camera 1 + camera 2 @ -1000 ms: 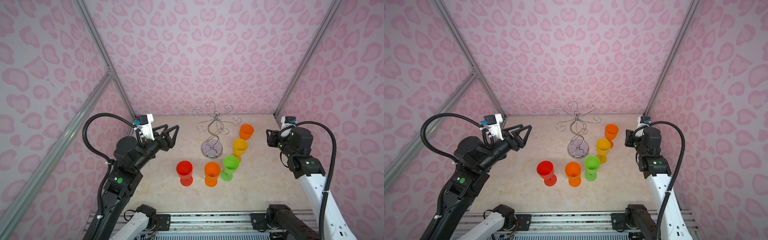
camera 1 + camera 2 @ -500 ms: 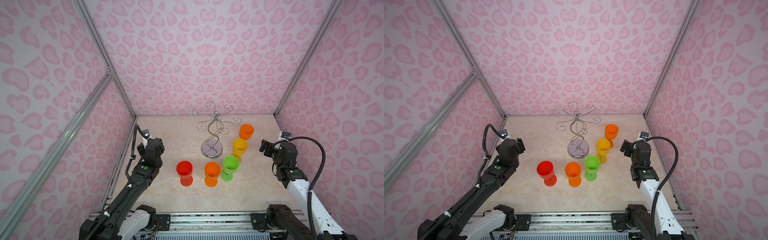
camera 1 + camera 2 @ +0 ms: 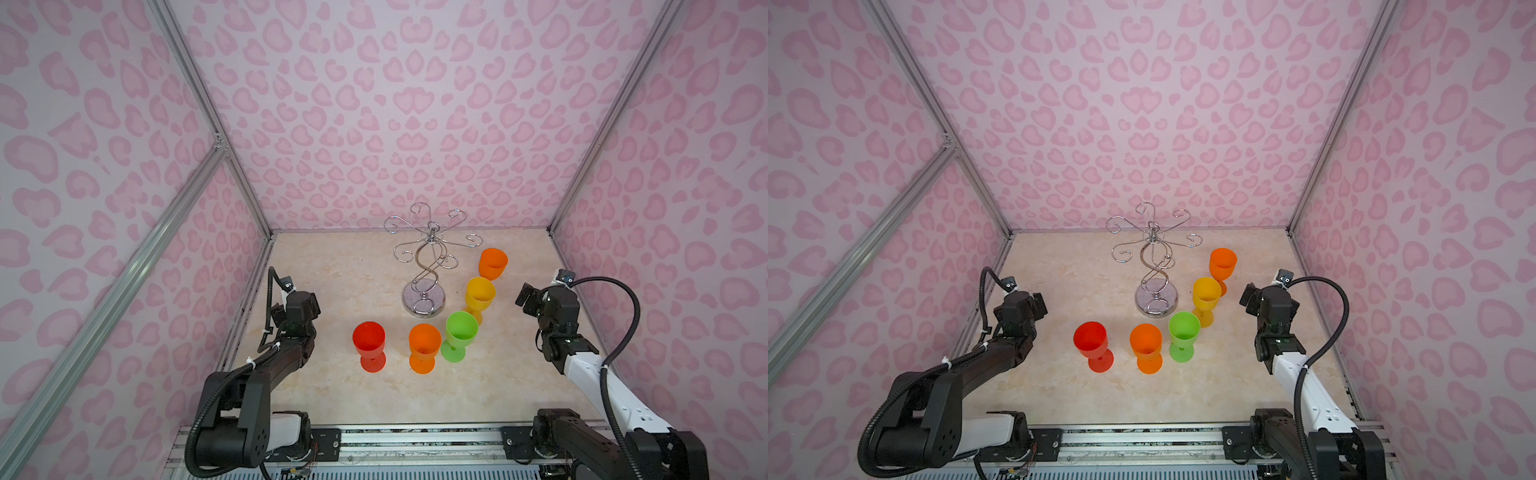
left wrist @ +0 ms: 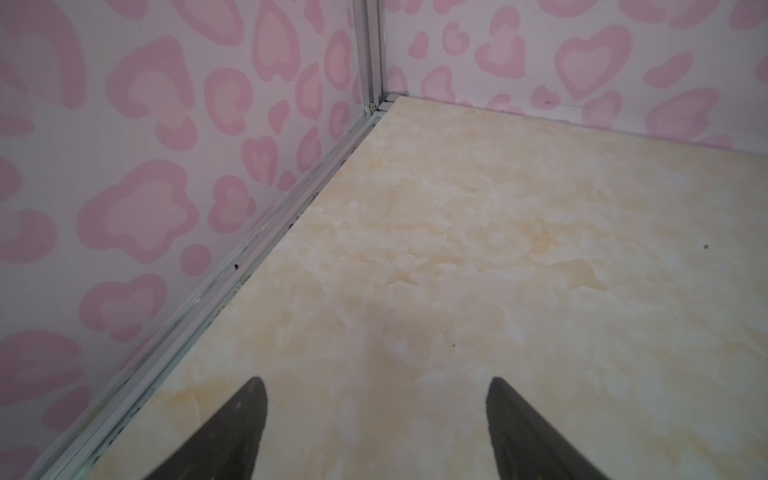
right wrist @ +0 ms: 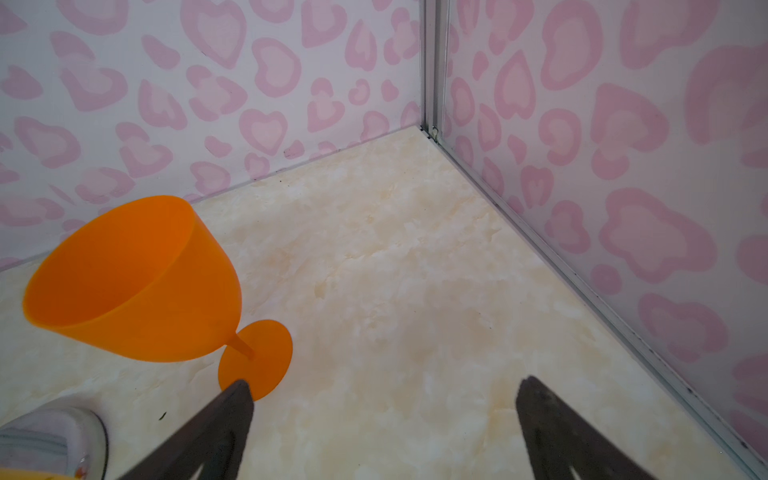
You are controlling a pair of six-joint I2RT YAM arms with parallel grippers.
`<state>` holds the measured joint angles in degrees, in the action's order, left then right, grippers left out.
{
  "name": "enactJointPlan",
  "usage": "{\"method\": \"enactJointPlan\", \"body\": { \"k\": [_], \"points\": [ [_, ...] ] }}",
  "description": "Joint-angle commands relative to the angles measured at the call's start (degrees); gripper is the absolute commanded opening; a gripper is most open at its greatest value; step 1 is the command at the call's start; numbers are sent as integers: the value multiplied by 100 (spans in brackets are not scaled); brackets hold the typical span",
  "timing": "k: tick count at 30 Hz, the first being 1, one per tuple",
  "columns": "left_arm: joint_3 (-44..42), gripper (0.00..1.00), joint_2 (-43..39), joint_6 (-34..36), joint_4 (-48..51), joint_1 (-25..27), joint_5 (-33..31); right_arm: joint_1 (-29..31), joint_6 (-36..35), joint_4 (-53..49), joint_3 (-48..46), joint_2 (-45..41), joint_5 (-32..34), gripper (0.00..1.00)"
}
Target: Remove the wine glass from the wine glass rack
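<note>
Nearest, in the lower middle of both top views, the red glass (image 3: 369, 338), the near orange glass (image 3: 424, 343) and the green glass (image 3: 461, 330) stand upright on the table (image 3: 332, 270). The last two are so close that their feet seem almost to touch. Behind them, toward the right, come the yellow glass (image 3: 481, 293) and the far orange glass (image 3: 493, 262). The wine glass rack (image 3: 428, 266) stands in the centre, its curled arms bare, so I judge that no glass remains to take off. The danger now is in a careless move. In the right wrist view one finger of the right gripper (image 5: 384, 380) lies just beside the foot of the far orange glass (image 5: 137, 278). A sideways swing of this arm could knock the glass down, and it could push the yellow one after it. The light rack could also tip if an arm catches its wire arms. As for the pose, both arms reach low from the rail (image 3: 415, 442) at the lower edge and are folded down along the left and right edges of the table. The left gripper (image 4: 377, 380) points to the far left corner, its jaws spread wide over bare table and holding nothing. The right gripper is also spread wide and empty, and points to the far right corner.
</note>
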<state>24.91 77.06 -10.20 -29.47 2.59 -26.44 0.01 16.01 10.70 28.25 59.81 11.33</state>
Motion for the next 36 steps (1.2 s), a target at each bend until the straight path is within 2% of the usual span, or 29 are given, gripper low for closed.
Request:
{"method": "enactJointPlan", "body": {
  "k": [1, 3, 9, 12, 14, 16, 19, 20, 22, 23, 25, 28, 31, 34, 36],
  "points": [
    [-55, 87, 198, 278, -1224, -217, 695, 14, -100, 713, -144, 246, 211, 99],
    [-32, 89, 317, 156, -1278, -433, 1086, 13, -126, 1105, -276, 483, 220, 99],
    [-8, 91, 614, 398, -1533, -288, 1113, 38, -435, 2549, -533, 1465, 369, 99],
    [-12, 93, 611, 393, -1525, -290, 1124, 136, -707, 2225, -207, 1862, 482, 99],
    [-4, 93, 610, 391, -1517, -289, 1123, 190, -863, 2368, -191, 2074, 535, 99],
    [-35, 93, 617, 387, -1572, -294, 1117, 268, -1037, 3053, -386, 2285, 658, 99],
    [-313, 94, 553, 352, -1986, -286, 1092, 351, -1350, 3444, -534, 2250, 704, 99],
    [-423, 98, 563, 352, -2183, -302, 1158, 342, -1346, 3724, -599, 2309, 735, 99],
    [-760, 98, 791, 421, -3090, -260, 1107, 342, -1362, 4300, -820, 2505, 697, 99],
    [-691, 97, 709, 414, -2774, -251, 1088, 342, -1366, 4633, -936, 2622, 682, 99],
    [-710, 98, 757, 440, -2914, -250, 1084, 358, -1443, 5579, -1199, 3075, 696, 99],
    [-716, 98, 720, 435, -2865, -243, 1075, 377, -1334, 4797, -1060, 2800, 779, 99],
    [-746, 98, 700, 448, -2887, -224, 1049, 377, -1374, 5365, -1114, 3057, 856, 99],
    [-739, 98, 711, 457, -2904, -203, 1010, 377, -1305, 4976, -1033, 2952, 876, 99],
    [-741, 98, 708, 464, -2903, -200, 1013, 382, -1370, 5367, -1107, 3073, 884, 99]
  ]
}}
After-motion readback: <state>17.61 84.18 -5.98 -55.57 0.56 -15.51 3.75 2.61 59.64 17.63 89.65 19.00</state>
